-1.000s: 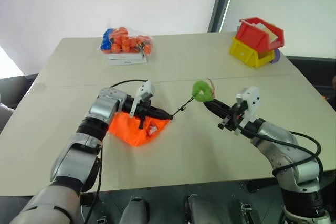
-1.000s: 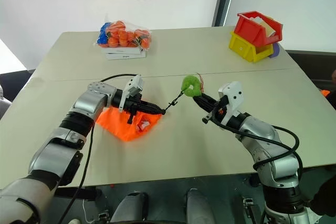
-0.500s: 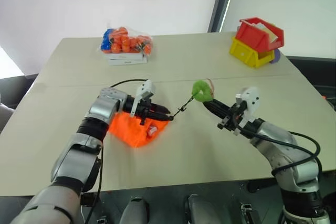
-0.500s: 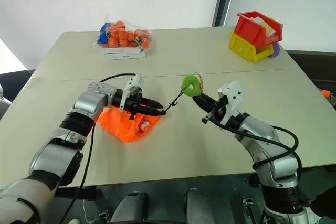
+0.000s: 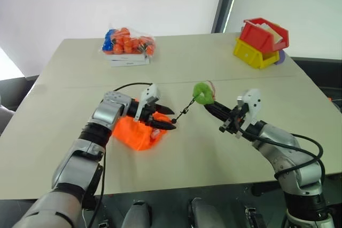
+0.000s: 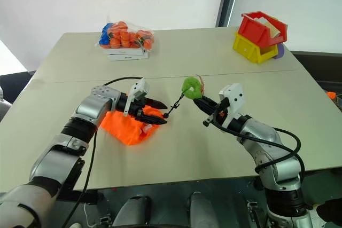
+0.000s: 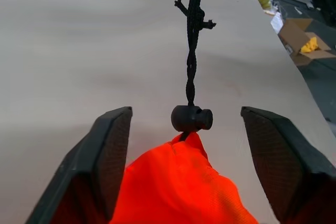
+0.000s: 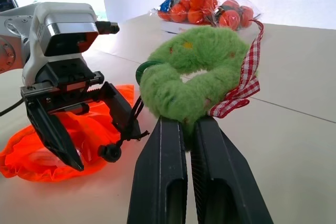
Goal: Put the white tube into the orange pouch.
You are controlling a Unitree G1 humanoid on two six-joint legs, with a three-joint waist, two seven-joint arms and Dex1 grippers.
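Observation:
The orange pouch [image 5: 136, 134] lies crumpled on the table, its gathered mouth closed by a black cord stopper [image 7: 191, 118]. My left gripper [image 5: 172, 119] is open, one finger on each side of that mouth and stopper, holding nothing. A black cord [image 5: 186, 110] runs from the stopper up to a fuzzy green round tag [image 8: 194, 80] with a red checked ribbon. My right gripper [image 8: 184, 124] is shut on the tag, holding it above the table to the pouch's right. The white tube is hidden.
A clear bag of orange and blue balls [image 5: 128, 41] rests on a flat white box at the back left. Stacked red and yellow bins [image 5: 262, 41] stand at the back right corner. The table's front edge [image 5: 187, 188] runs just below both arms.
My left gripper's fingers have spread wide apart at the pouch's mouth. The pouch has settled lower on the table. My right gripper keeps hold of the green tag in place.

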